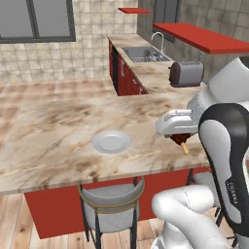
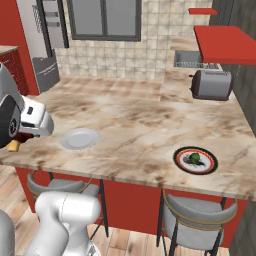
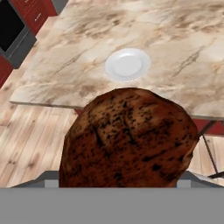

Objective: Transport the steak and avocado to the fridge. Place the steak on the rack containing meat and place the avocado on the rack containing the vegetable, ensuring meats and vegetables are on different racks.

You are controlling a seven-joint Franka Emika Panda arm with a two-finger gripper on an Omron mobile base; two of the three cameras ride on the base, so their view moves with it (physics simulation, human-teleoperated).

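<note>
- The steak point(image 3: 129, 140) is held in the gripper point(image 1: 181, 139), with the jaws spread wide around it, up in the air above the near edge of the counter point(image 1: 58, 126).
- In the hand view the steak is seen close up, dark reddish-brown and speckled, with the counter below it.
- In the left base view a bit of dark red meat and a short tan stub are seen poking out under the white hand.
- In the right base view the gripper point(image 2: 17, 142) is found at the far left, with the tan stub sticking out below it.
- An empty white plate point(image 1: 111, 142) is seen on the counter, just beside the gripper.
- The avocado point(image 2: 194, 158) is left sitting on a dark-rimmed plate point(image 2: 180, 161) toward the right end of the counter, well apart from the gripper.
- A toaster point(image 1: 186, 74) is parked further back on the counter, and a sink point(image 1: 143, 53) is set in behind it.
- Two grey stools point(image 2: 197, 212) are tucked under the near edge of the counter.
</note>
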